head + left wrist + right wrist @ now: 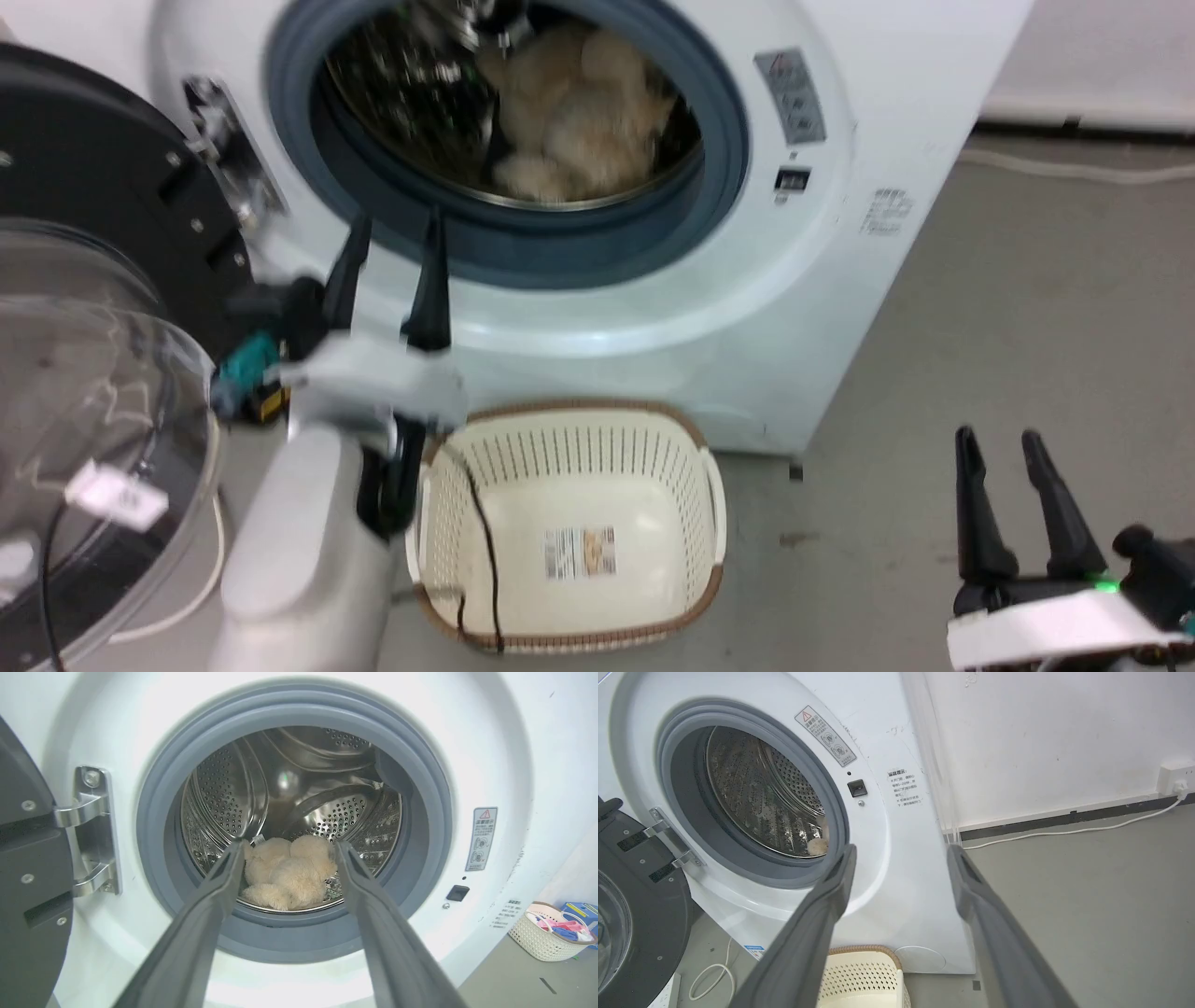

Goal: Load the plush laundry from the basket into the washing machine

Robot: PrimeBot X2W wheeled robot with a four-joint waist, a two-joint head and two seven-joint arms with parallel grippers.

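Observation:
The cream-beige plush laundry point(574, 112) lies at the bottom of the steel drum of the white washing machine point(840, 308); the left wrist view shows the plush laundry point(287, 872) beyond the grey gasket. My left gripper point(397, 229) is open and empty just in front of the drum opening, at its lower left. The cream basket point(569, 523) stands on the floor before the machine, with just a label in its base. My right gripper point(1001, 445) is open and empty at the lower right, over the floor. A bit of plush laundry point(817, 845) peeks past the gasket in the right wrist view.
The round black-rimmed glass door point(89, 373) hangs open at the left, beside my left arm. A thin black cable point(485, 551) dangles over the basket. A second basket with coloured clothes point(553, 931) stands right of the machine. A white cord point(1064, 830) runs along the wall.

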